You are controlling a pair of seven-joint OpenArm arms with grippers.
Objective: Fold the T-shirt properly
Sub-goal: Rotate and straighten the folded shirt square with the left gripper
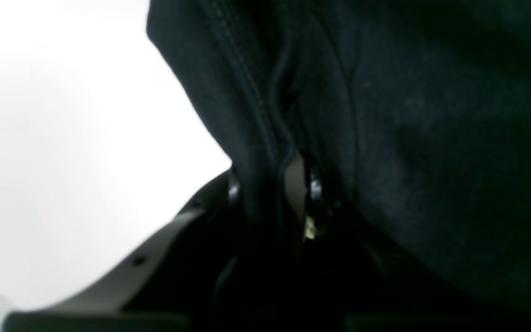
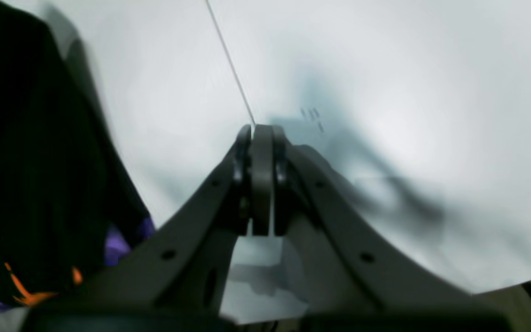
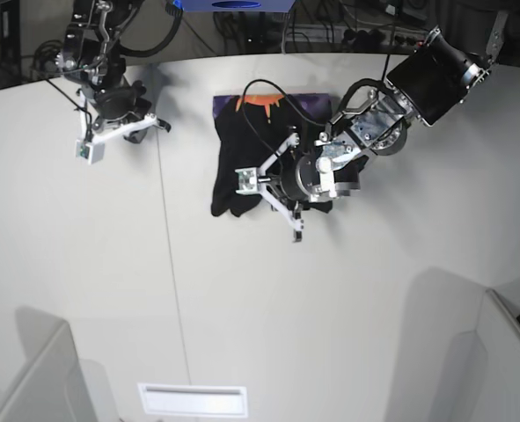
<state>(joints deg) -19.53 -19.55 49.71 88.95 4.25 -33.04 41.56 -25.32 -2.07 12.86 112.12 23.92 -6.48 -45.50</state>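
Clearly soft, light, limp cloth: T-shirt [image 3: 242, 149] bunched on the white table [image 3: 242, 316] near its far edge; left gripper [image 1: 272, 184] clamped on a stitched hem fold; right gripper [image 2: 262, 138] pressed together, empty, well left of the shirt; best pinched at hems or corners, likely to sag and slide.

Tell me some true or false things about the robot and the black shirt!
1. The left gripper is pinching the T-shirt. True.
2. The right gripper is holding the shirt too. False: it is shut on nothing, off to the side above the bare table.
3. The shirt has orange and purple on it. True.
4. The shirt hangs off the table's edge. False: it lies bunched up on the table.
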